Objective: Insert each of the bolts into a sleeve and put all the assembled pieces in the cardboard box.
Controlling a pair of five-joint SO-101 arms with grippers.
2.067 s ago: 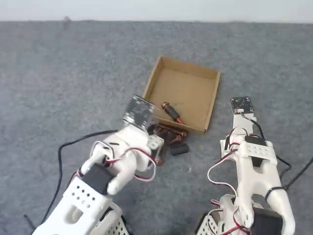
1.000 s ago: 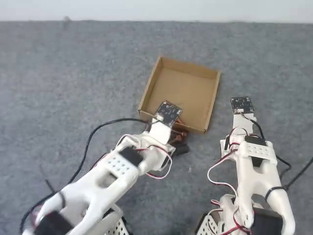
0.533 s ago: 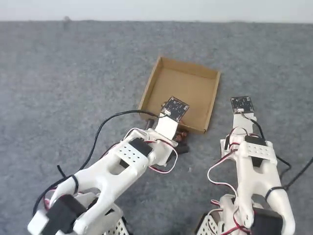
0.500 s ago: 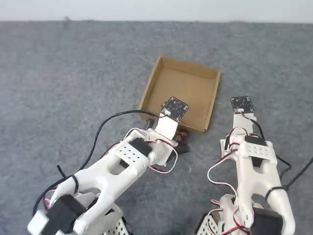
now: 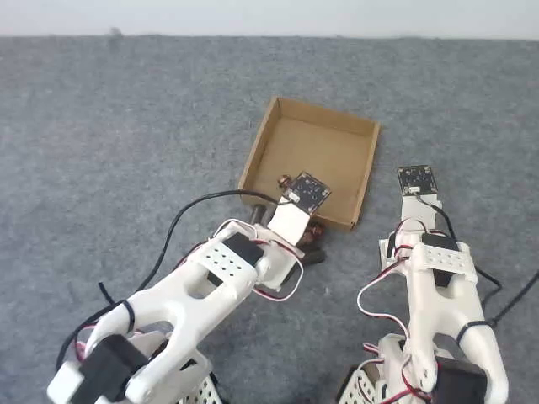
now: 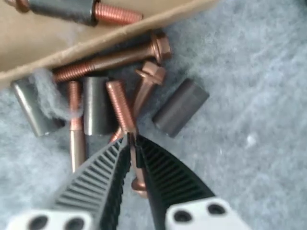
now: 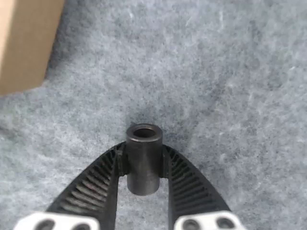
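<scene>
Two grippers are each holding one part. The left gripper (image 6: 130, 140) is pinching narrowly on the shank of a copper bolt (image 6: 120, 103), its ribbed black jaws nearly meeting. It is working over the loose pile just outside the near wall of the cardboard box (image 5: 366, 172). The right gripper (image 7: 142, 152) is clamping a dark sleeve (image 7: 143, 165) across its smooth round body, bore pointing up, over the grey carpet (image 7: 230, 72) near a box corner.

Judgement: the insertion step is only beginning, and one assembled piece (image 6: 72, 8) is already lying in the box. The next move is calling for lifting the bolt clear of its neighbours and lining its threaded tip up with the sleeve's bore.

Around the held bolt, hex-flanged bolts (image 6: 148, 79) and a loose sleeve (image 6: 181, 108) are lying crossed and touching. The carpet is looking matted and fibrous, the box plain and stiff.
</scene>
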